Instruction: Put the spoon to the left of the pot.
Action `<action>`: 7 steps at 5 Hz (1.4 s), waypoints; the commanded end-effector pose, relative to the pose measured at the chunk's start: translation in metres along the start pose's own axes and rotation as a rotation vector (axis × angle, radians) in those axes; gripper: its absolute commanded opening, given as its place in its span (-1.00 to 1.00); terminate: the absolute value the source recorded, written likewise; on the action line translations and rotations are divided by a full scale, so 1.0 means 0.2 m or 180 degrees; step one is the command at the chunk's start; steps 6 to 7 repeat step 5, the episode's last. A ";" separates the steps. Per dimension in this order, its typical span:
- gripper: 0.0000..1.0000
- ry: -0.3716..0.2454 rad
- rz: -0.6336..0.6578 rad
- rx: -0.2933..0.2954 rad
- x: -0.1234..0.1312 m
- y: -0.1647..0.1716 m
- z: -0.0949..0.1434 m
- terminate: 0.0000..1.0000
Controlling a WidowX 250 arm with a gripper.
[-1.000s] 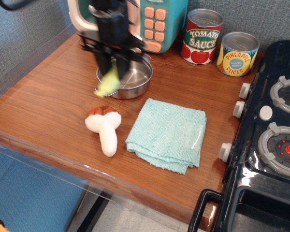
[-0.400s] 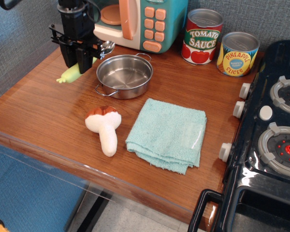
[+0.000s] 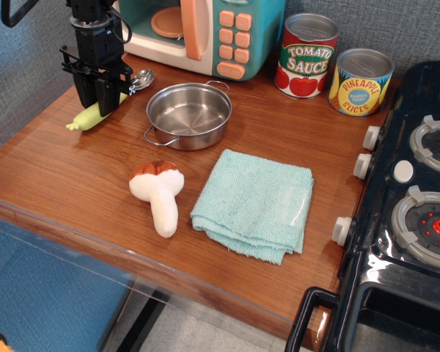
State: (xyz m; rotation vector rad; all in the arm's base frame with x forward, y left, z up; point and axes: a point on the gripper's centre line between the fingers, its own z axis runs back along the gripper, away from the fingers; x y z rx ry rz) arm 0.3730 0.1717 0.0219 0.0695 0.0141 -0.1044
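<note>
The spoon [image 3: 88, 117] has a pale yellow handle and a shiny silver bowl. It lies slanted at the table's left side, handle tip toward the left edge, bowl toward the back. My black gripper [image 3: 97, 97] is shut on the spoon's middle, low over the table. The steel pot [image 3: 188, 114] stands empty to the right of the gripper, with a gap of bare wood between them. Whether the spoon touches the table I cannot tell.
A toy microwave [image 3: 198, 33] stands behind the pot. A tomato sauce can [image 3: 306, 55] and a pineapple can [image 3: 361, 81] stand at the back right. A plush mushroom [image 3: 158, 193] and a folded teal cloth [image 3: 254, 202] lie in front. A toy stove [image 3: 414, 205] fills the right.
My gripper has carried the spoon from above the pot's left rim leftward and down, to the table's left side. The pot now shows whole and empty.
</note>
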 end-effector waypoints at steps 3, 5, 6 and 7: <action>1.00 -0.0608 -0.0104 0.0059 -0.12 -0.02 0.36 -1.00; 1.00 -0.0608 -0.0104 0.0059 -0.12 -0.02 0.36 1.00; 1.00 -0.0608 -0.0104 0.0059 -0.12 -0.02 0.36 1.00; 1.00 -0.0608 -0.0104 0.0059 -0.12 -0.02 0.36 1.00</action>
